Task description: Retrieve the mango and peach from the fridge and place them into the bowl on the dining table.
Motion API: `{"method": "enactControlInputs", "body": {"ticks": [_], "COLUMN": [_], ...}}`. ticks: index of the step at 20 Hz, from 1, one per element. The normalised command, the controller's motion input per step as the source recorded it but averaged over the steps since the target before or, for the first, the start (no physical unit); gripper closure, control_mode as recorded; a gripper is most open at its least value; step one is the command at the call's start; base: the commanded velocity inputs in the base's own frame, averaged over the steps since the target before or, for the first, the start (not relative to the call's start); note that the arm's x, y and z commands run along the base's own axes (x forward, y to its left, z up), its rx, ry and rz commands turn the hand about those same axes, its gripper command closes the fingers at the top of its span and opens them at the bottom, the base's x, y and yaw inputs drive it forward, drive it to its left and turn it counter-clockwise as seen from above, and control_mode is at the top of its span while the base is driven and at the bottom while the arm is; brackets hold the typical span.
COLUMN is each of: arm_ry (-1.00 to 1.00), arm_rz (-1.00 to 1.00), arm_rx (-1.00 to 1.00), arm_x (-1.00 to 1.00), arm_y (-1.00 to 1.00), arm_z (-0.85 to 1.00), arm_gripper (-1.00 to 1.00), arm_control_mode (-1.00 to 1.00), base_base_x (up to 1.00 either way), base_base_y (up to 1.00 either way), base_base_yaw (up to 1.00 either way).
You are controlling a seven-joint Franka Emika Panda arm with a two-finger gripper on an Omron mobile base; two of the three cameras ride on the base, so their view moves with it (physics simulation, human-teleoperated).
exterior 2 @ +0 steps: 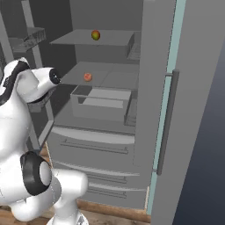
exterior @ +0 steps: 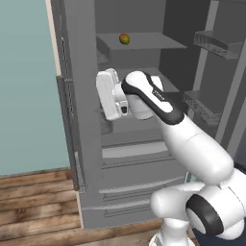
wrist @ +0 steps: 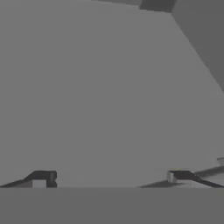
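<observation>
The fridge [exterior: 86,144] stood with both upper doors swung open, its grey interior exposed and its lower drawers shut. All positions below are given relative to the fridge.

The mango [exterior: 124,39] lay on the upper interior shelf [exterior 2: 105,39], toward the middle of that shelf, resting alone. In the right base view the mango [exterior 2: 96,34] showed yellow-green with a red blush. The peach [exterior 2: 88,77] sat 1 shelf lower, on the second shelf, near its left side and just above the crisper drawer [exterior 2: 103,103]. The 2 fruits were well apart, 1 level between them.

The arm reached into the fridge opening at the height of the second shelf, the white hand turned toward the inside of the left door. In the hand view the gripper [wrist: 111,177] stood spread wide, its 2 dark fingertips [wrist: 43,177] far apart at the lower edge, with nothing between them. Ahead of the fingertips was a plain grey interior surface of the fridge; no fruit lay within the gap.

Wire door bins [exterior: 214,43] hung on the inside of the right door.
</observation>
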Motion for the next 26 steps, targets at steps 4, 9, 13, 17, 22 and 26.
{"method": "enactControlInputs", "body": {"ticks": [4,9,13,17,22,26], "arm_ry": [-0.2,-0.24,-0.3,-0.18,-0.01,0.0], "arm_rz": [0.12,0.05,-0.04,-0.12,-0.11,-0.04], "arm_rx": [-0.04,-0.03,-0.06,-0.11,-0.22,-0.33], "arm_x": [-0.9,-0.83,-1.0,-0.85,-0.6,-0.66], "arm_y": [1.0,0.53,-0.52,-0.89,-0.91,-0.66], "arm_z": [0.1,0.37,0.45,0.5,0.81,0.72], "arm_gripper": [-1.0,-1.0,-1.0,-1.0,-1.0,-1.0], "arm_control_mode": [-1.0,-1.0,-1.0,-1.0,-1.0,-1.0], "base_base_x": [0.0,0.0,0.0,0.0,0.0,0.0], "base_base_y": [0.0,0.0,0.0,0.0,0.0,0.0], "base_base_yaw": [0.0,0.0,0.0,0.0,0.0,0.0]}}
